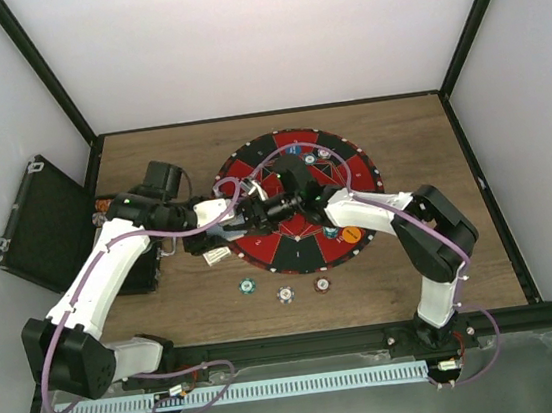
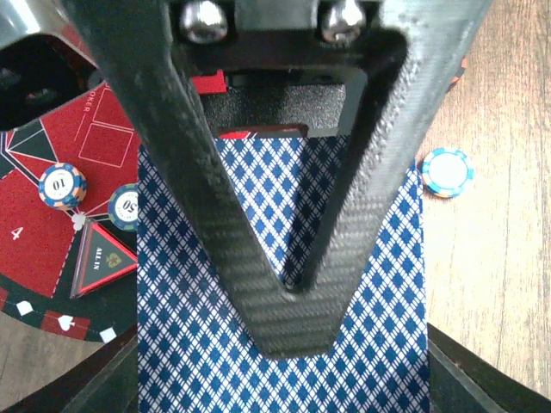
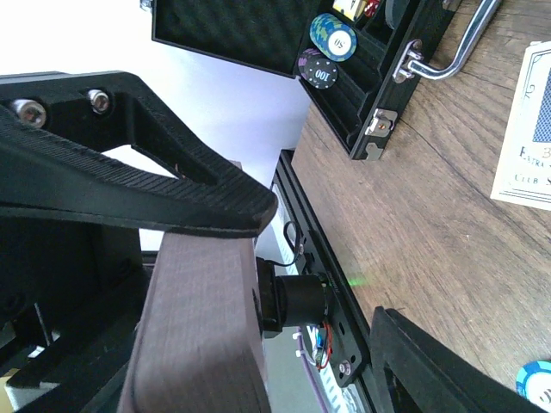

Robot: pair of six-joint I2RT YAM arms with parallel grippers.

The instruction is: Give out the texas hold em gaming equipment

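My left gripper (image 1: 222, 229) is over the left side of the round mat (image 1: 352, 172). In the left wrist view it (image 2: 293, 297) is shut on a deck of cards (image 2: 189, 344) with blue diamond-patterned backs. My right gripper (image 1: 278, 206) faces it from the right. In the right wrist view it (image 3: 318, 262) stands open, and the deck's grey-brown edge (image 3: 194, 344) lies against its upper finger (image 3: 155, 185). Three chips (image 1: 285, 294) lie on the table in front of the mat. More chips (image 1: 292, 149) and an orange button (image 1: 351, 234) lie on the mat.
The black case (image 1: 47, 225) stands open at the left, with chips (image 3: 331, 39) in its tray. A white card box (image 3: 525, 129) lies on the wood beside the mat. Two chips (image 2: 62, 186) sit on the mat and a light-blue chip (image 2: 446, 171) lies on the wood.
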